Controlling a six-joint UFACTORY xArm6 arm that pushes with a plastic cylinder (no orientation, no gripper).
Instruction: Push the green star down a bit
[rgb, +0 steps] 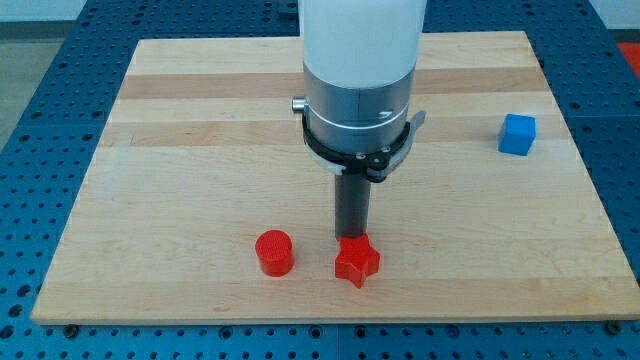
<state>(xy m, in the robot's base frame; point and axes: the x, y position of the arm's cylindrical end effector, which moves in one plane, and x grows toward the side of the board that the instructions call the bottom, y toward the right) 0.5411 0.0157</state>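
The arm's white and grey body is hanging over the middle of the pale wooden board (200, 120), and its straight dark rod is reaching down to the tip (352, 237), which is standing right at the top edge of a small red star-shaped block (357, 261), apparently touching it, though the contact itself is too fine to confirm. Just to the view's left of that star, a small red cylinder block (274, 253) is sitting apart from it, both near the view's bottom edge of the board. A blue cube block (517, 134) is resting well apart, toward the view's right. The tool is a plain rod with nothing to open or close; it is gripping nothing and can only push. No green star is showing anywhere in this view: it may be hidden behind the arm's wide body, or it may simply not be on the board, and the picture is not settling which. Judged from this, the task is looking not yet begun, since the block to be pushed down is still unlocated.
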